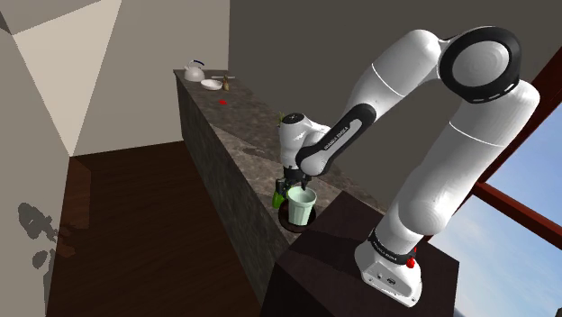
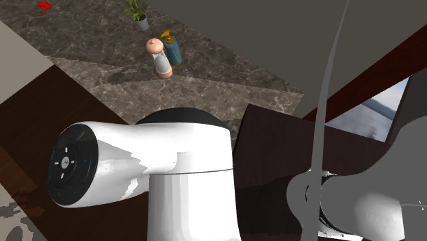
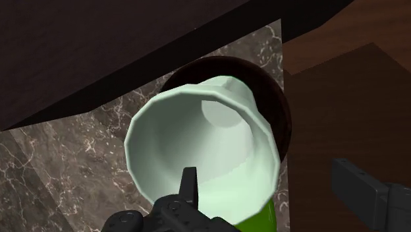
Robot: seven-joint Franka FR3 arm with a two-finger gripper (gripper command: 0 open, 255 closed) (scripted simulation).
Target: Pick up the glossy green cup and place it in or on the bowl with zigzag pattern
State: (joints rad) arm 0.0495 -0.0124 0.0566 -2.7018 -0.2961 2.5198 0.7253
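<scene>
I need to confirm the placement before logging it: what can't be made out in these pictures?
- Pattern of the bowl: in the wrist view the cup covers all but a dark rim.
- Green shape beside the cup: shoulder view, too small to name.
- Red speck towards the counter's far end: shoulder view, too small to identify.
- Near part of the counter: second exterior view, blocked by the arm.

The stand (image 1: 335,245) crowds the bowl (image 3: 275,89) on one side; a wall (image 1: 297,45) runs behind the bench (image 1: 248,126). Above the cup (image 3: 197,138) the way is open; kettle (image 1: 194,70) and plate (image 1: 211,85) stand side by side, far along.
</scene>
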